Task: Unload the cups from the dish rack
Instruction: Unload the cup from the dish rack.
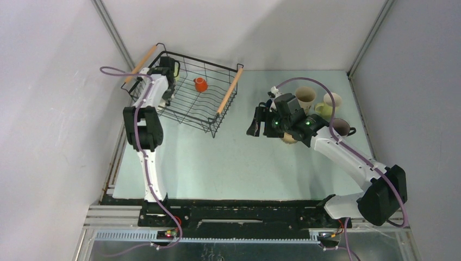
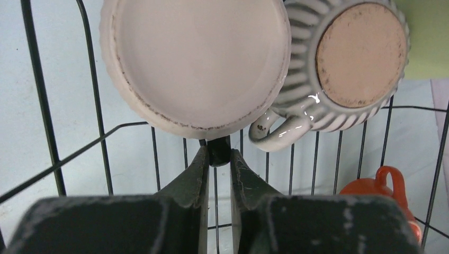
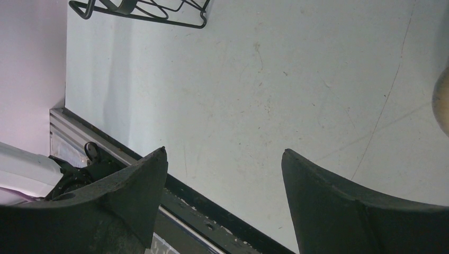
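The black wire dish rack (image 1: 231, 88) with two wooden handles stands at the far left. My left gripper (image 1: 164, 72) reaches into its far-left corner. In the left wrist view its fingers (image 2: 218, 153) are closed on a small dark piece, seemingly a handle, just under a pale cup's base (image 2: 198, 58). A striped ribbed cup (image 2: 349, 58) stands beside it upside down. An orange cup (image 1: 200, 84) sits in the rack and also shows in the left wrist view (image 2: 378, 186). My right gripper (image 1: 260, 120) hangs open and empty over the table (image 3: 265, 79).
Several unloaded cups stand at the far right: a cream one (image 1: 305, 97), a pale green one (image 1: 324, 110), another cream one (image 1: 333, 99) and a mauve one (image 1: 341, 128). One more (image 1: 288, 140) is partly hidden under the right arm. Walls close in on both sides.
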Tool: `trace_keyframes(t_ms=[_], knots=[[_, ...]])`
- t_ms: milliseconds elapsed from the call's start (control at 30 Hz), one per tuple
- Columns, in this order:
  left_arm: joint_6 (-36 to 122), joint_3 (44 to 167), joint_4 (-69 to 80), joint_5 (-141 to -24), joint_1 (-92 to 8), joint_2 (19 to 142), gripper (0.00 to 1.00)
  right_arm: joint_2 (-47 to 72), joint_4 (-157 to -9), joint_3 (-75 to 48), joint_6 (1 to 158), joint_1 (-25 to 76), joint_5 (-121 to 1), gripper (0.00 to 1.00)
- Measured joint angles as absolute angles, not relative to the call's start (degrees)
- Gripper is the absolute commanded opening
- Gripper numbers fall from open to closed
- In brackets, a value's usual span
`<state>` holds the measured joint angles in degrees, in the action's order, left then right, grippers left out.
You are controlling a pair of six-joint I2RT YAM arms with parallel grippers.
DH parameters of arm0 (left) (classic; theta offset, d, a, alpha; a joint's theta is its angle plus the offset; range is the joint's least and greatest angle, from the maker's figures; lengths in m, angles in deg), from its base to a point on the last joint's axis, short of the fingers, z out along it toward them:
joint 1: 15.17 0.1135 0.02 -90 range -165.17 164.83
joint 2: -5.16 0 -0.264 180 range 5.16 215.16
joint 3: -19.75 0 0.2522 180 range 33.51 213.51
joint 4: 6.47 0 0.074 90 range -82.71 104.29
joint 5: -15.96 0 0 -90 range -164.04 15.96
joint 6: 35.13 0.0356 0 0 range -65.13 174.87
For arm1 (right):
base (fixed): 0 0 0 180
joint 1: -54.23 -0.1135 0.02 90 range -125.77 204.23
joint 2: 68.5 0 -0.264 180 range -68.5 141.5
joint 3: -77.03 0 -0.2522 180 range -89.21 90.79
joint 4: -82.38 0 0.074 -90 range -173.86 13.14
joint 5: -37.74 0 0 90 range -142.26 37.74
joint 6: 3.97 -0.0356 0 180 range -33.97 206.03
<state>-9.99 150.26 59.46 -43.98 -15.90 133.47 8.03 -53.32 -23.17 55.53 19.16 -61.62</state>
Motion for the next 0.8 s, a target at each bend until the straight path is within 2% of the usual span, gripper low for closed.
trace_keyframes(t_ms=[400, 467, 633, 800], knots=[[-9.5, 150.3, 60.9, -42.5, -18.5, 133.5, 0.01, 8.1, -53.3, -23.2, 55.5, 19.2, -61.6, 0.86], [-9.6, 150.3, 61.0, -42.4, -18.6, 133.5, 0.10, 8.1, -53.4, -23.2, 55.5, 19.1, -61.6, 0.86], [-9.6, 150.3, 61.0, -42.4, -18.6, 133.5, 0.24, 8.1, -53.7, -23.9, 55.5, 19.1, -61.6, 0.86], [-9.3, 150.3, 61.5, -42.3, -18.6, 133.5, 0.34, 8.1, -53.7, -24.2, 55.5, 19.1, -61.6, 0.86]])
